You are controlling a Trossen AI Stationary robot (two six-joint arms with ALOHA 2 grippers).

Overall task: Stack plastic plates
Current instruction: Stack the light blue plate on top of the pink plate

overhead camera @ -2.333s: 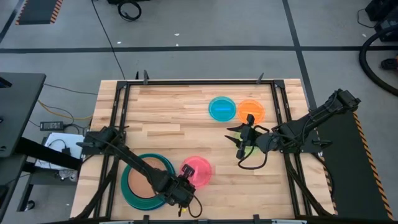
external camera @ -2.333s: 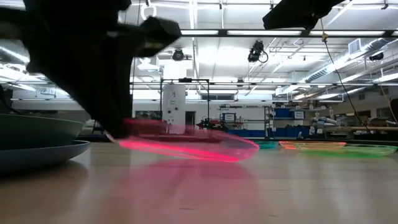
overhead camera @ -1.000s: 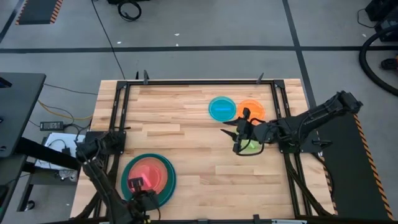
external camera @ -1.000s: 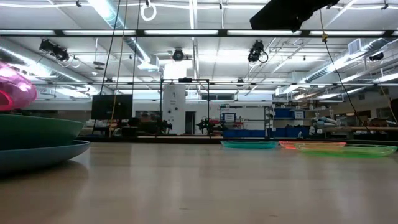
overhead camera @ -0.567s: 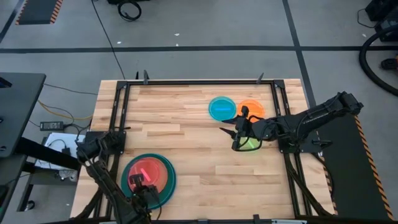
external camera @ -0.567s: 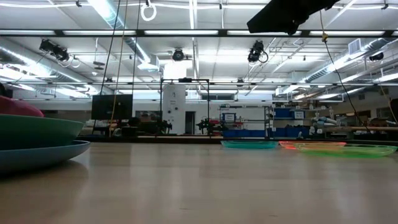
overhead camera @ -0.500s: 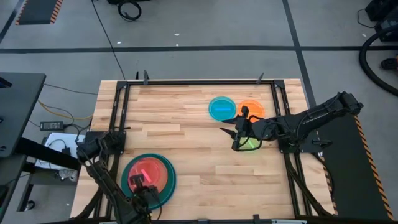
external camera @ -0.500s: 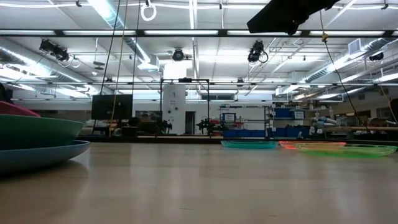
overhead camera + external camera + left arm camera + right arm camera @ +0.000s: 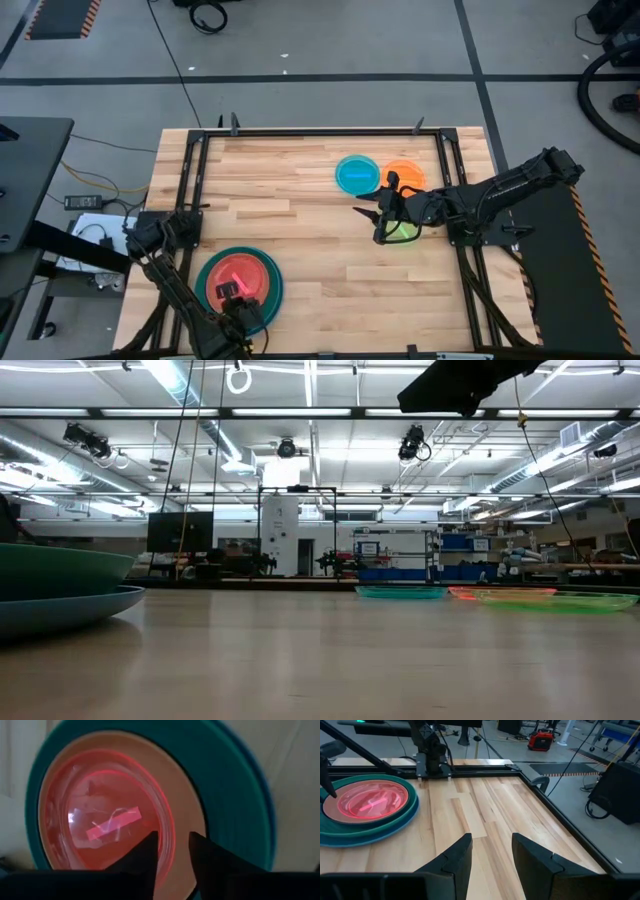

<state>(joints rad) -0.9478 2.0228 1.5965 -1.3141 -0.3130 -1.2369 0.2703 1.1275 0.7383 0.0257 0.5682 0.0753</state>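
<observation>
**Pink plate set on the stack; green plate judged next**

Nearest the front edge of the table, the left gripper [image 9: 238,303] is held over the near rim of the stack, and its fingers [image 9: 145,855] are seen parted, with the rim of the pink plate [image 9: 105,817] lying in the gap between them. The plate is judged to be released rather than gripped, since it sits level inside the tan-brown plate [image 9: 187,820], which in turn is nested in the teal plate [image 9: 235,810]. From above, the stack [image 9: 238,285] is seen at the front left of the table [image 9: 290,180], with a blue rim showing under the teal plate in the low view [image 9: 70,610].

Farther back and to the right, the right gripper [image 9: 381,222] is held high above the translucent green plate [image 9: 403,231], with its fingers [image 9: 457,855] spread apart and nothing between them. Beyond it, the cyan plate [image 9: 357,174] and the orange plate [image 9: 404,177] lie near the far right corner, touching or slightly overlapping at their edges.

The step in hand is judged to be the placing of the pink plate, essentially done. Next, the left gripper should be lifted clear of the stack, and the green plate's thin rim should be pinched by the right gripper; a low, shallow approach is called for, as the rim lies close to the wood.
</observation>
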